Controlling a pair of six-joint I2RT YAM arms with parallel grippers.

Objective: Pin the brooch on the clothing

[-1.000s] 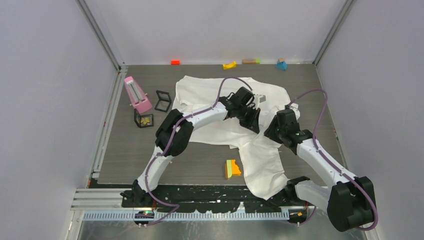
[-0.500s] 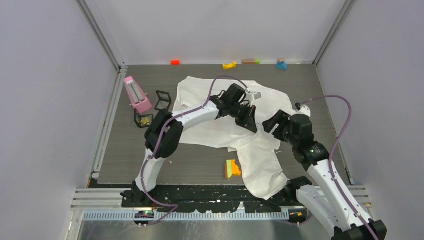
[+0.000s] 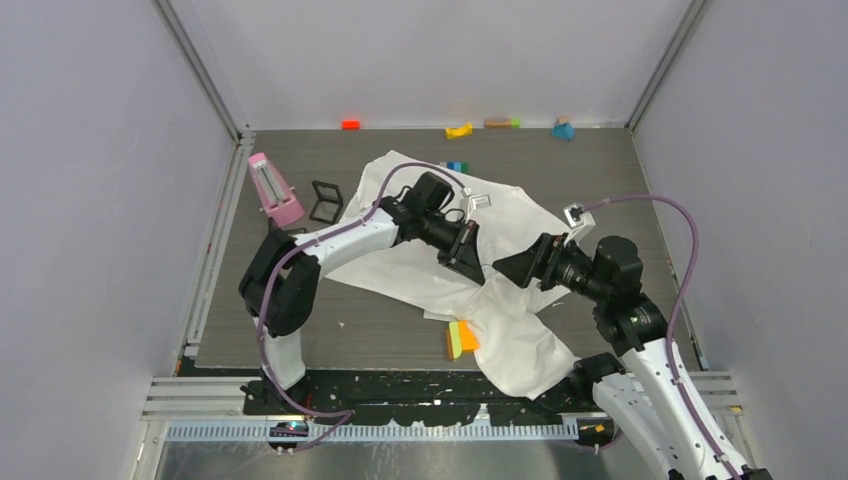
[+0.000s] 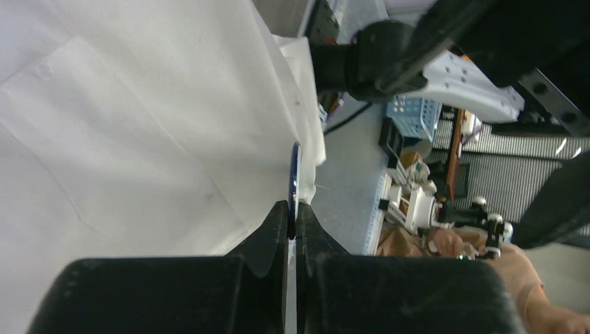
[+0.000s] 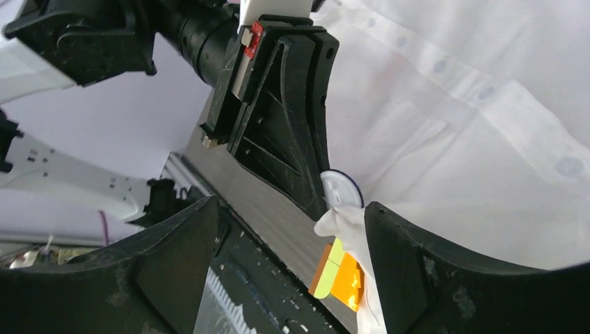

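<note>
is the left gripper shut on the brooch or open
Shut on it: the left gripper has its fingers pressed together, with the brooch clamped edge-on between their tips, beside the edge of the shirt.

Pale lilac walls (image 3: 100,250) enclose a dark grey, wood-grained tabletop (image 3: 260,310); beyond, perhaps a blurred blue crate (image 4: 412,117).

Shirt (image 3: 520,215) spread mid-tabletop (image 3: 390,320). Left tool (image 3: 467,262) over shirt centre, brooch (image 4: 294,174) pinched at its tips. Right tool (image 3: 503,270) just beside at 3 o'clock, facing it, fingers apart. Block stack (image 3: 460,338) against shirt at 6 o'clock. Tall wedge (image 3: 275,190) and open frame (image 3: 327,201) at 10 o'clock. Row of blocks (image 3: 459,130) along far edge, 12 o'clock.
</note>
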